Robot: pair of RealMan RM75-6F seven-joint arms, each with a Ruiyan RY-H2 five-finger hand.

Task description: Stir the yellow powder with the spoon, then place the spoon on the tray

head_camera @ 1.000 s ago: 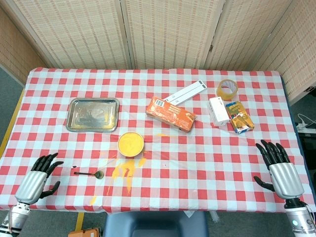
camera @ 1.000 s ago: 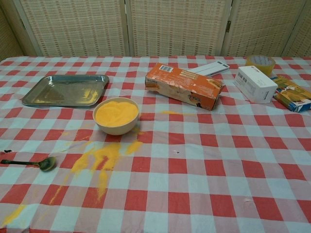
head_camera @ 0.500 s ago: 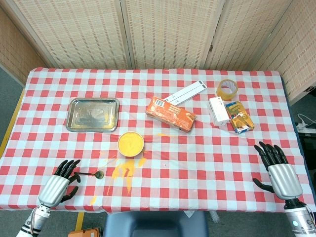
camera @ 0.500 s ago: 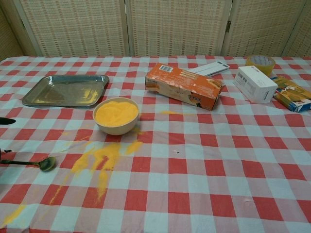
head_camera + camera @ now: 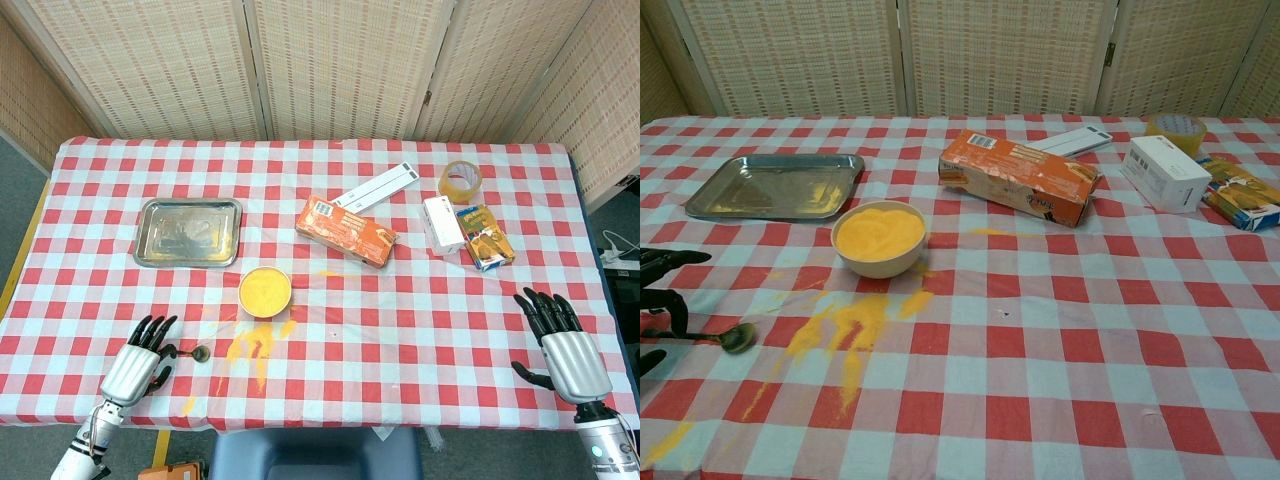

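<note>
Left hand (image 5: 140, 360) spread over spoon (image 5: 728, 338) handle, holding nothing; right hand (image 5: 565, 350) loose, apart. Bowl (image 5: 265, 291), spilled powder (image 5: 845, 330) near; tray (image 5: 188, 231) beyond.

Left hand (image 5: 140, 362), right hand (image 5: 568, 348): silver ribbed backs, black fingers (glossy); slim silver wrists.

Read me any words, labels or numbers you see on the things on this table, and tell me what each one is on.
None can be read.
Orange box: white label and print, too blurred.
White box: small dark print on its end, too small.
Long white strip: dark marks, unreadable.
Yellow and blue box: pictures and print, illegible.
Tray: embossed marks, unclear.
</note>
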